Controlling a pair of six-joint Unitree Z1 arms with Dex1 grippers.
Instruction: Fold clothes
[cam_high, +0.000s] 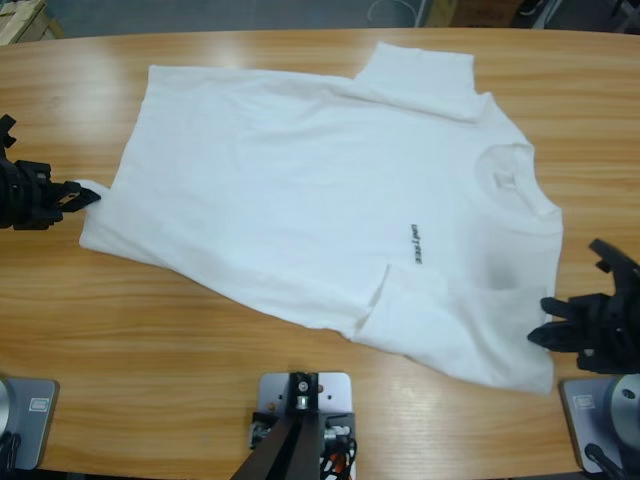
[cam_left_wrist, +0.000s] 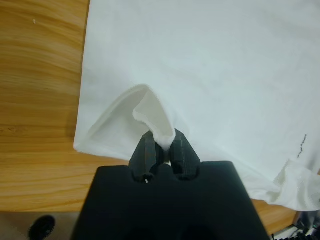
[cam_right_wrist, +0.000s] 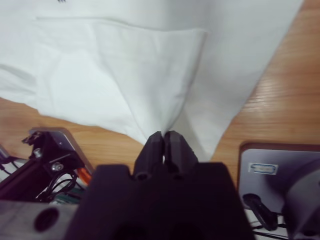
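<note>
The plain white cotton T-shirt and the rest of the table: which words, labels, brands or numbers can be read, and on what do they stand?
Small dark line of print on the chest of the plain white short-sleeved cotton T-shirt: too small to read.
Long wooden table: no text visible.

The long wooden bench (cam_high: 200, 330) carries one white T-shirt (cam_high: 300, 210), spread flat across its middle, neck to the right.

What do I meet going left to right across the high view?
Left tool, shut on the hem corner → plain white cotton T-shirt spread on the long wooden table → small dark chest text → round neck → right tool.
</note>
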